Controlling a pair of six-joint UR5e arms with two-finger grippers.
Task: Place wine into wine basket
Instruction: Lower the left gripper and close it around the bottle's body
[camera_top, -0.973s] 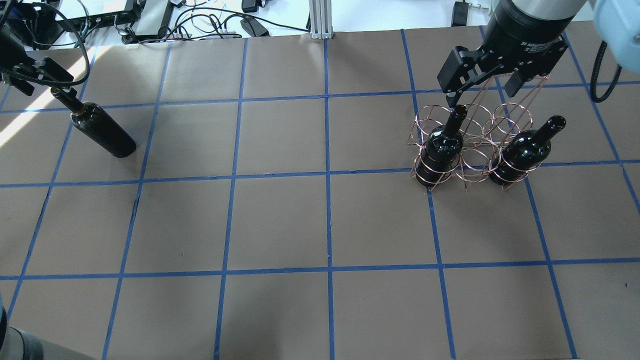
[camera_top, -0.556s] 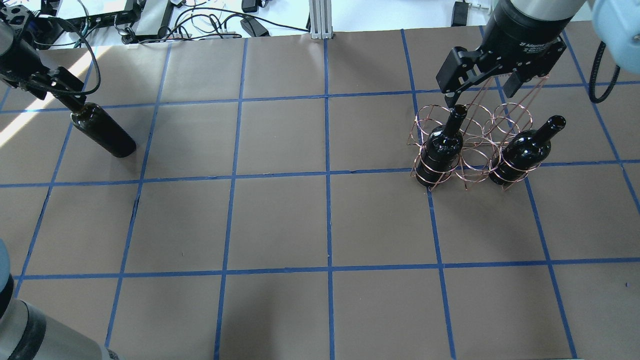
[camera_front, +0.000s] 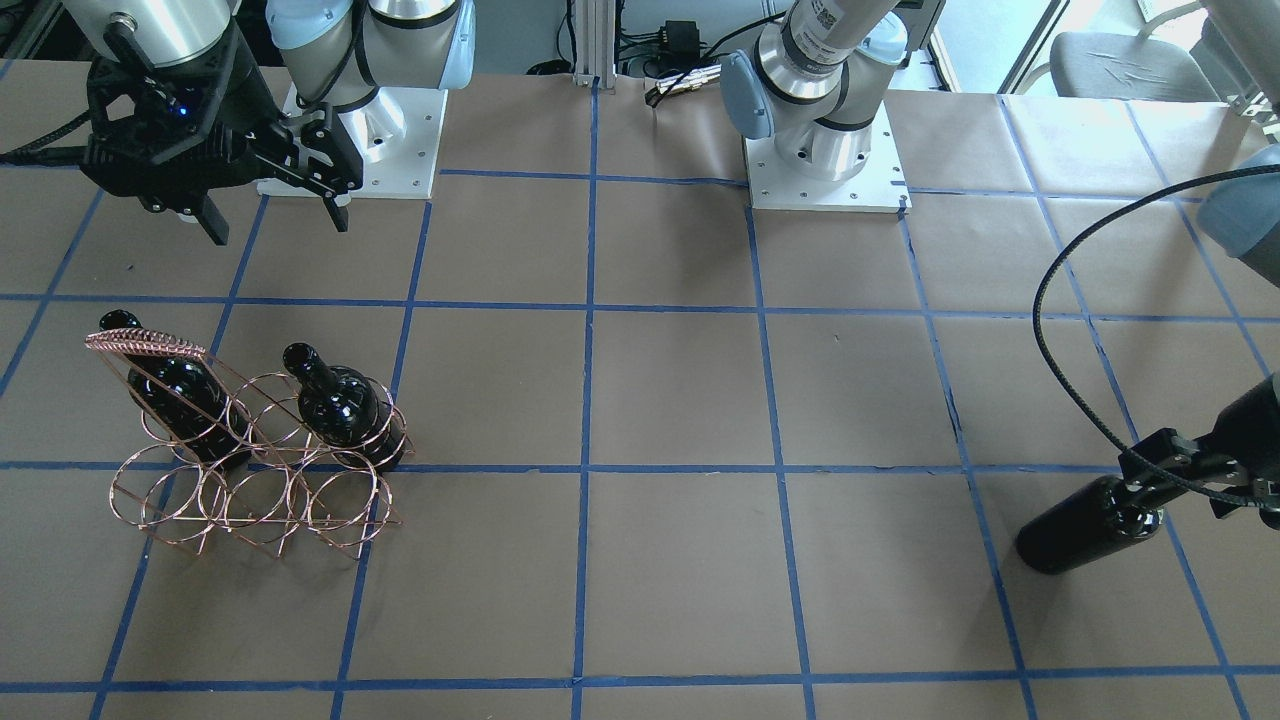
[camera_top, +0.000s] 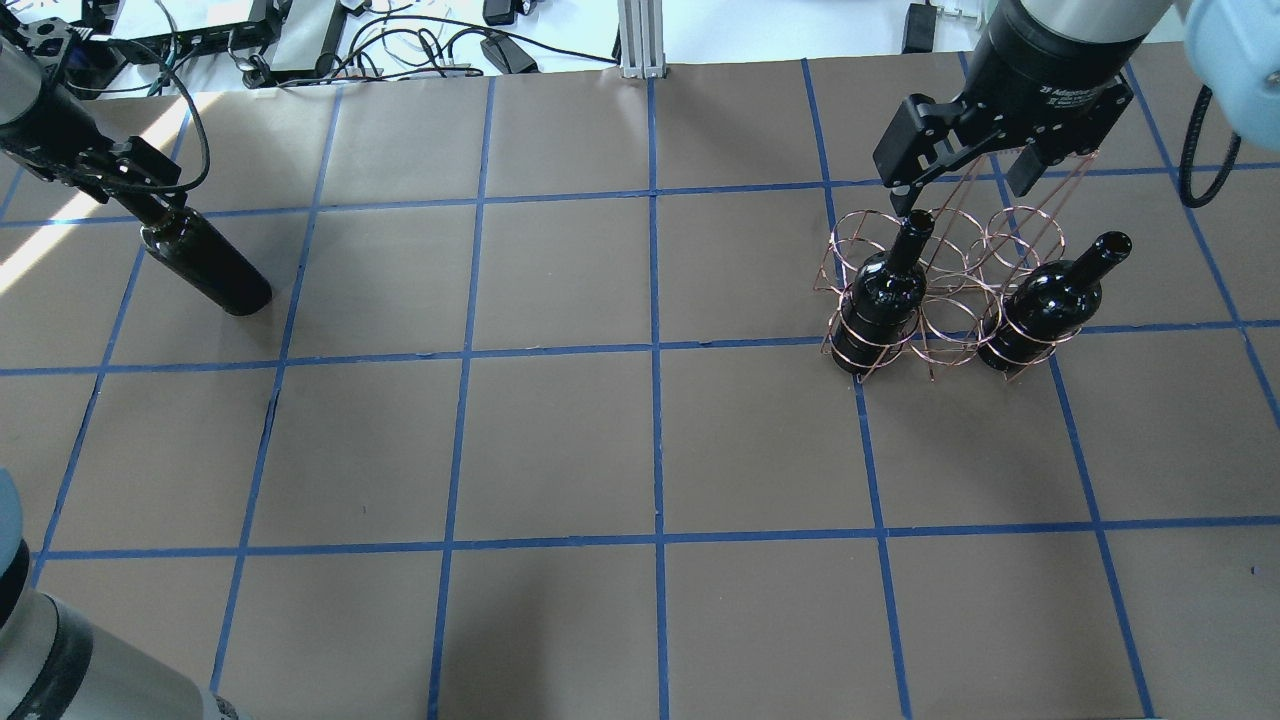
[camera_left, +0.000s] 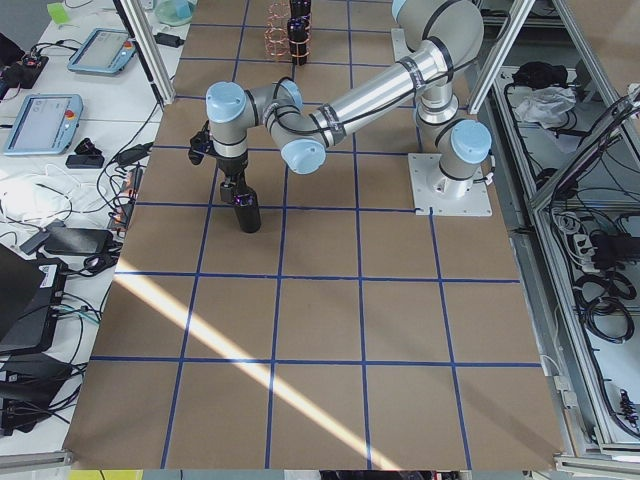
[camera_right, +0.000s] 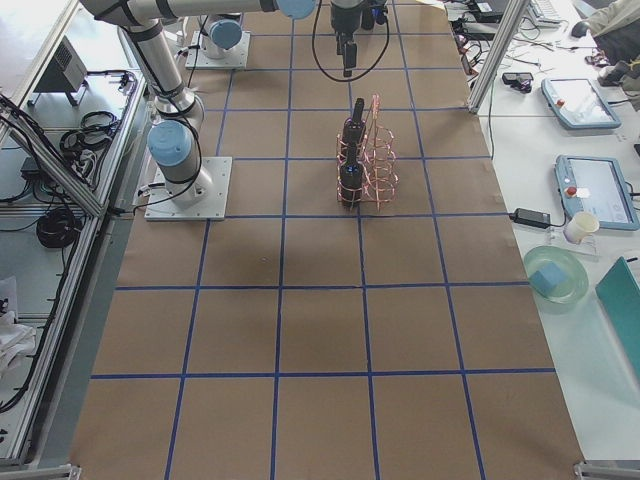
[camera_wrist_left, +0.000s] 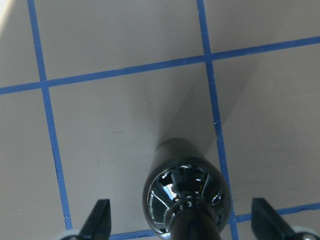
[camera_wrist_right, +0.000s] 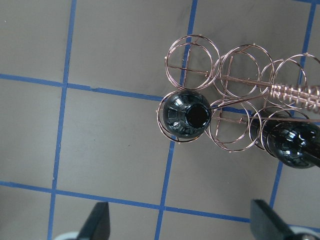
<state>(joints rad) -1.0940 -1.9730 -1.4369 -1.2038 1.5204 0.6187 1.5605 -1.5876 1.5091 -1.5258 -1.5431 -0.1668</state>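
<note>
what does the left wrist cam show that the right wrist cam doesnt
Only the left wrist view: a lone wine bottle seen from above, its neck between the fingers of the open left gripper. Only the right wrist view: the wine basket holding two more bottles, under the open right gripper. Both: brown table paper with blue tape lines.

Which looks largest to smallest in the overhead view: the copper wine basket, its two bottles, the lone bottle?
1. wine basket, clearly widest.
2. left racked bottle and right racked bottle: look alike, no ranking.
3. lone bottle, seemingly smaller, but its neck is partly covered.
</note>
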